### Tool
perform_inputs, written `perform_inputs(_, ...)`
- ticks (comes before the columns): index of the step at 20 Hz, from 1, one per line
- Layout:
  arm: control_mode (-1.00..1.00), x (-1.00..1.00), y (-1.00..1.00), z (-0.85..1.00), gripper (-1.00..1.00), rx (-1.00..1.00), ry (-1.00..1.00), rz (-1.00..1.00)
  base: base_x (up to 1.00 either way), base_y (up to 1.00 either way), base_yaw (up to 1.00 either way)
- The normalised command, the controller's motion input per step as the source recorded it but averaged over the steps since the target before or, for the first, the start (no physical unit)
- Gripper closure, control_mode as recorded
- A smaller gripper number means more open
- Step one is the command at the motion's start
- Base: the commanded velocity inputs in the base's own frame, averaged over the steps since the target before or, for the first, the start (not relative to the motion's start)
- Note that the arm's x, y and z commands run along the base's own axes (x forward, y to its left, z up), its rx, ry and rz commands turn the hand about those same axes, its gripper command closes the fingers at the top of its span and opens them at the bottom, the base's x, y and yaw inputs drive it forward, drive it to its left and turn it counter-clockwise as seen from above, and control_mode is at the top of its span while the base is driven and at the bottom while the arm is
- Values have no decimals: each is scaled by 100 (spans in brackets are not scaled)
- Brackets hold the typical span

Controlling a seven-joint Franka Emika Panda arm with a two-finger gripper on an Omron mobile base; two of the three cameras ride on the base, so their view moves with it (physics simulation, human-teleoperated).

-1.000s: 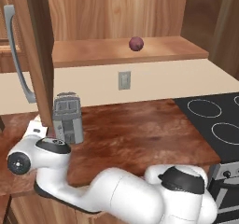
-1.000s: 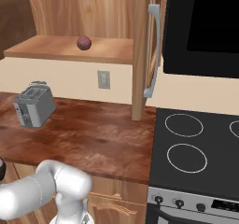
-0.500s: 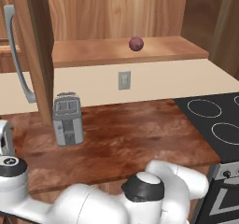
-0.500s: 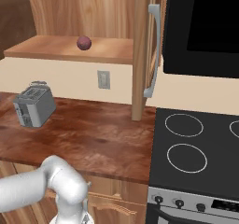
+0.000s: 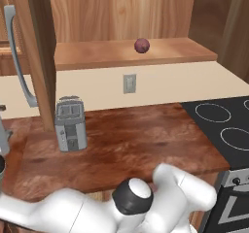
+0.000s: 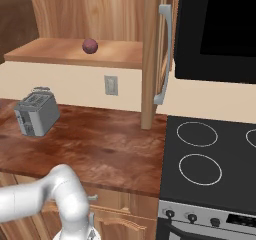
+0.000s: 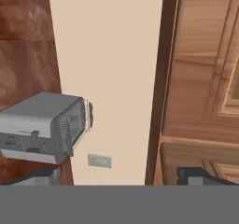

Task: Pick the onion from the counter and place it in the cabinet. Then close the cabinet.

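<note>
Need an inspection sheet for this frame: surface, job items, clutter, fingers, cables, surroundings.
Surface: counter, dark wood-grain, bare in the middle.
Job's things: onion sits on the cabinet shelf; both doors open.
Clutter: toaster on the counter's left.
Grippers: gripper open, fingers holding nothing, facing the wall beside the toaster.
Cables: nothing seen.
Surroundings: wall outlet, stovetop, black microwave.
</note>
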Motion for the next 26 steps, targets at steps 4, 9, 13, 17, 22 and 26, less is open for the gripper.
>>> perform_inputs(4, -100, -13, -100, 53, -100, 4, -1, -8, 0, 0, 0)
perform_inputs(9, -100, -37, -100, 33, -100, 11, -1, -9, 0, 0, 0)
perform_inputs(13, -100, -31, -100, 24, -100, 16, 0, -6, 0, 0, 0)
perform_inputs(17, -100, -27, -100, 25, -100, 19, 0, -1, 0, 0, 0)
perform_inputs(22, -100, -6, -100, 21, -100, 18, 0, 0, 0, 0, 0)
perform_inputs(26, -100, 53, -100, 4, -100, 8, 0, 0, 0, 0, 0)
